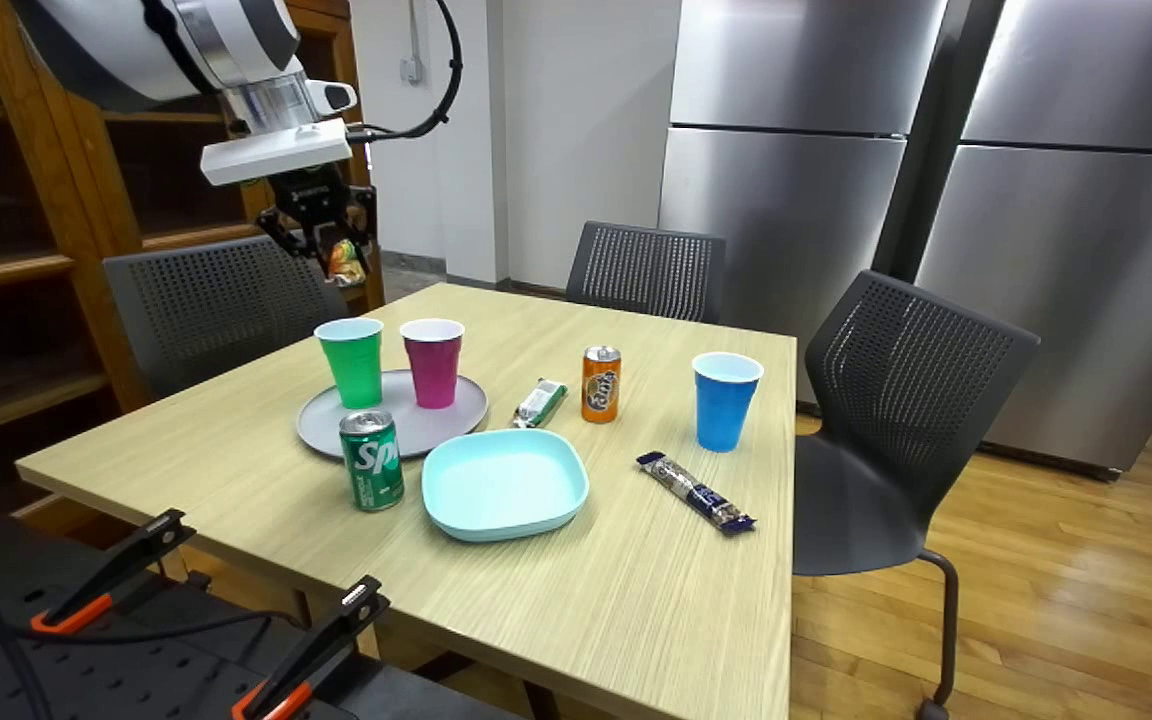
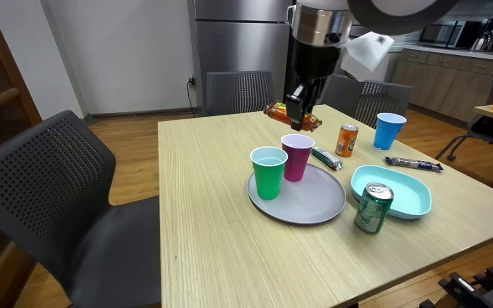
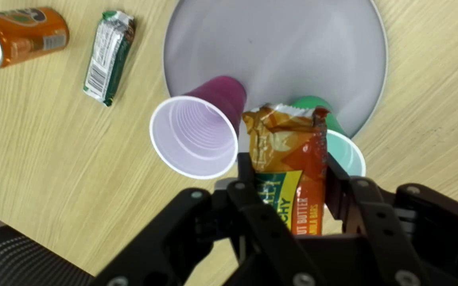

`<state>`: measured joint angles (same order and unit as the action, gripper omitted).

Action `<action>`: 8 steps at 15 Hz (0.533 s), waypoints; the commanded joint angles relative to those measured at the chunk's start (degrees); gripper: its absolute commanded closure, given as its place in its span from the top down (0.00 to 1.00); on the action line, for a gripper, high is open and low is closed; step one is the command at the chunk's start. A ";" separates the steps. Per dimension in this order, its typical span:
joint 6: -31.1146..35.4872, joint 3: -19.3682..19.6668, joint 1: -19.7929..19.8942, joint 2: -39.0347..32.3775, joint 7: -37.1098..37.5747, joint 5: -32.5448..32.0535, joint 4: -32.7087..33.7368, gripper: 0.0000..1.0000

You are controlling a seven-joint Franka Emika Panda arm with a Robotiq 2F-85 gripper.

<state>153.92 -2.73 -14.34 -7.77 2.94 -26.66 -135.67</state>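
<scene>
My gripper (image 3: pixel 288 167) is shut on an orange wrapped bar (image 3: pixel 282 137), gripping it by its long sides. It holds the bar in the air above the table, as both exterior views show: the gripper (image 2: pixel 298 117) with the bar (image 2: pixel 278 113). Below are a purple cup (image 2: pixel 296 160) and a green cup (image 2: pixel 268 179), both upright on a round grey plate (image 2: pixel 315 211). In the wrist view the bar partly hides the green cup (image 3: pixel 346 153), and the purple cup (image 3: pixel 197 137) lies left of the fingers. The bar touches neither cup that I can see.
On the table stand a green Sprite can (image 1: pixel 372 470), an aqua dish (image 1: pixel 504 485), an orange Fanta can (image 1: pixel 600 390) and a blue cup (image 1: pixel 723 410). A green-and-white wrapped bar (image 1: pixel 540 402) and a dark blue wrapped bar (image 1: pixel 696 492) lie there. Chairs (image 1: pixel 906 400) surround the table.
</scene>
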 commanded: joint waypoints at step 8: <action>2.09 5.27 13.54 6.63 -24.32 -2.48 -8.72 0.19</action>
<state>154.67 1.62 -3.66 -2.82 -15.20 -26.82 -142.67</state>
